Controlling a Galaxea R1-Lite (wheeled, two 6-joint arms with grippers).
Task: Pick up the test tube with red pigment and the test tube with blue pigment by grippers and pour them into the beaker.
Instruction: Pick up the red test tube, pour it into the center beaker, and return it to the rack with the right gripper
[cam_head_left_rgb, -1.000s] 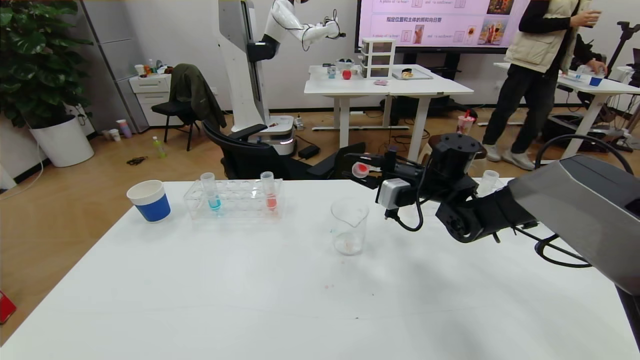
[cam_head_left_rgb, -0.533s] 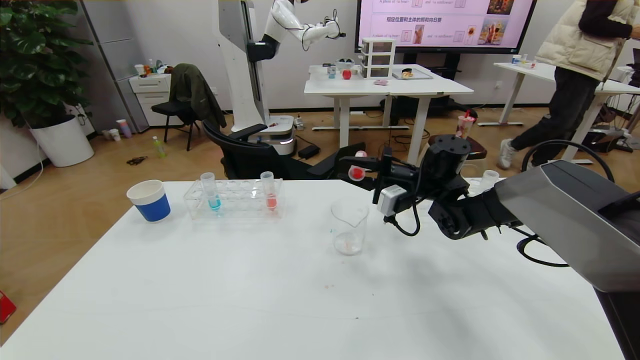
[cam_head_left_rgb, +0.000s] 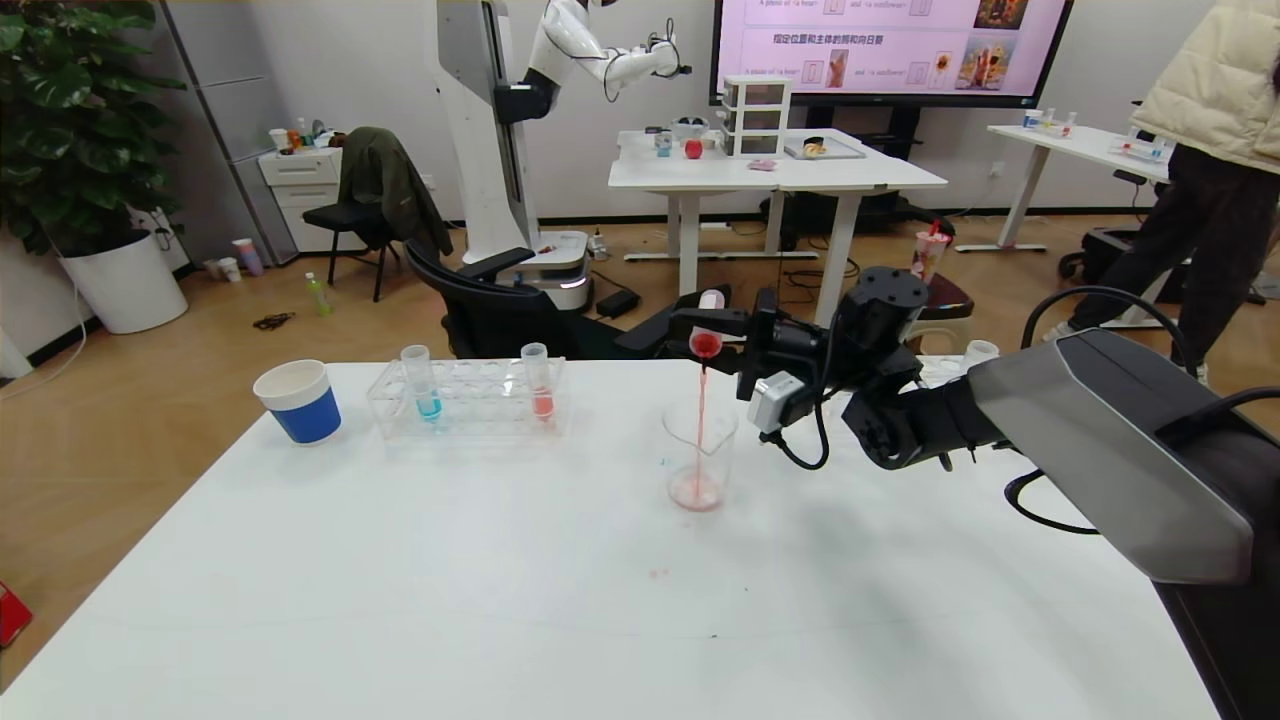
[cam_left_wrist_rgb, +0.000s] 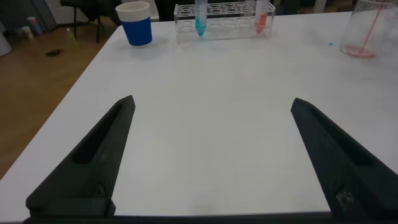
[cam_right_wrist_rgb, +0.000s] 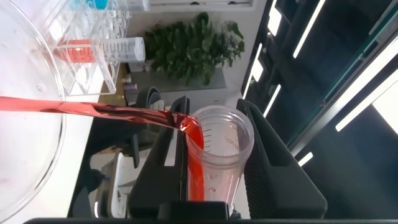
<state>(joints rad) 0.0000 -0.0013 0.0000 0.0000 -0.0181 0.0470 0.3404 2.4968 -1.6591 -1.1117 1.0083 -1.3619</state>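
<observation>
My right gripper (cam_head_left_rgb: 707, 328) is shut on the test tube with red pigment (cam_head_left_rgb: 706, 342) and holds it tipped, mouth down, just above the beaker (cam_head_left_rgb: 700, 452). A thin red stream falls from the tube into the beaker, where red liquid pools at the bottom. The right wrist view shows the tube (cam_right_wrist_rgb: 219, 158) between the fingers, with liquid running over its rim. The test tube with blue pigment (cam_head_left_rgb: 428, 388) stands in the clear rack (cam_head_left_rgb: 466, 405). My left gripper (cam_left_wrist_rgb: 212, 102) is open and empty over bare table, out of the head view.
A tube with salmon-orange liquid (cam_head_left_rgb: 540, 385) stands at the rack's right end. A blue-banded paper cup (cam_head_left_rgb: 298, 400) stands left of the rack. Another cup (cam_head_left_rgb: 978, 354) shows behind my right arm. A person stands at the far right, behind the table.
My right gripper has moved left over the beaker and tipped the red tube further. Red liquid now streams into the beaker. The person has moved a little to the right.
</observation>
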